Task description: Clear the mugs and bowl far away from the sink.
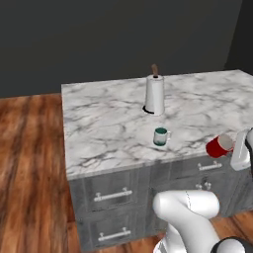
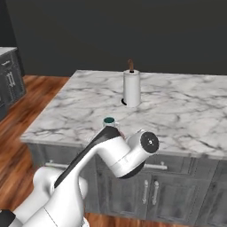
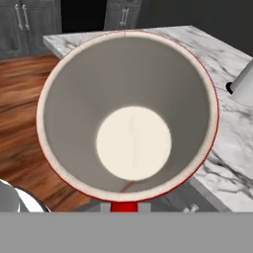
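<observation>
You have the gripper [image 1: 236, 148] clamped on the red mug [image 1: 219, 146], tipped sideways at the marble counter [image 1: 108, 128] front edge; grey-teal mug [image 1: 160, 137] upright near the paper towel roll [image 1: 154, 95]

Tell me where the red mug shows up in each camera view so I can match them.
Left base view: red mug tipped sideways at the right, over the counter's front edge.
Right base view: I can't make it out.
Hand view: mug seen mouth-on, white inside.
Shared landmark: paper towel roll.
</observation>
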